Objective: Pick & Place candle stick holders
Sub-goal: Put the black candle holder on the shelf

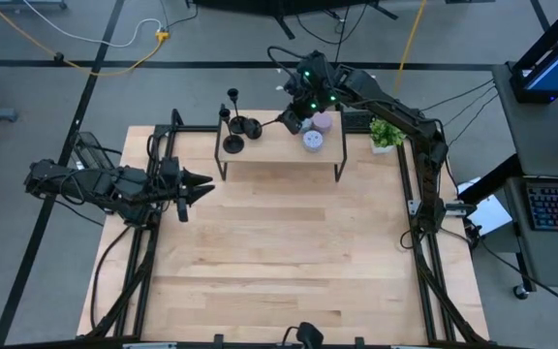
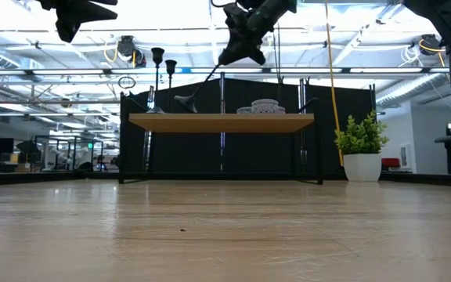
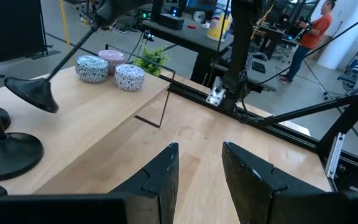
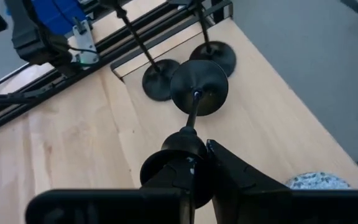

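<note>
From above, the right gripper (image 1: 294, 114) is at the far side of the scene over a small raised shelf (image 1: 279, 150), closed on the cup end of one candle stick holder (image 1: 267, 124) that hangs tilted, its disc base pointing left toward the two other holders (image 1: 241, 128) standing at the shelf's left end. Three round pucks (image 1: 315, 131) sit just right of the gripper. The left gripper (image 1: 197, 184) waits over the tabletop (image 1: 279, 252) at the left, holding nothing.

At table height, the carried holder slants down from the right gripper (image 2: 237, 48) with its base (image 2: 185, 99) low over the shelf, close to the upright stems. A slip here would likely drop the base onto the shelf or knock a standing holder over.

From the left wrist, the left gripper (image 3: 199, 168) has its fingers partly apart with only bare wood between them. The tilted base (image 3: 31, 93) hangs clear of the wood, near the two resting bases; the pucks (image 3: 112, 68) lie beyond.

From the right wrist, the right gripper (image 4: 199, 163) pinches the cup at the holder's top end, a narrow hold on a long lever, so I judge the holder could swivel in the grip. Its base (image 4: 199, 87) overlaps the two bases behind it (image 4: 160, 79), so a sideways move risks a collision.
</note>
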Action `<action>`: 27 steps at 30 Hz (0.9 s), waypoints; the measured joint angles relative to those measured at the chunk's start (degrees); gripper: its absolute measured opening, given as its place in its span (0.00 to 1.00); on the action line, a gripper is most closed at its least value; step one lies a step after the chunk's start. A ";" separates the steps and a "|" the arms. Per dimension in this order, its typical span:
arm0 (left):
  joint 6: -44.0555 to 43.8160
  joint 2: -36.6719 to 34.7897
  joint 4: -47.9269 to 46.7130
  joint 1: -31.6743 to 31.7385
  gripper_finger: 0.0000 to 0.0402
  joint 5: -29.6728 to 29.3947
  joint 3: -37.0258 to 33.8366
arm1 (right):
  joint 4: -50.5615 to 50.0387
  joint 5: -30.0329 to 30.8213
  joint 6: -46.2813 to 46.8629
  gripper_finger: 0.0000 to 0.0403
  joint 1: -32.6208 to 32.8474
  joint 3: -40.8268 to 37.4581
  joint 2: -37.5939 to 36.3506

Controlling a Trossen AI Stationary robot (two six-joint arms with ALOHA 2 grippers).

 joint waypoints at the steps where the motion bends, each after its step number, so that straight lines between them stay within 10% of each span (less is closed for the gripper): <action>1: 0.01 0.00 -0.01 0.00 0.32 -0.01 0.00 | -0.28 -0.18 0.09 0.05 0.00 0.00 0.00; 27: -0.16 0.00 -0.03 0.00 0.32 -0.04 0.00 | -2.53 0.05 -0.30 0.05 0.00 0.00 0.00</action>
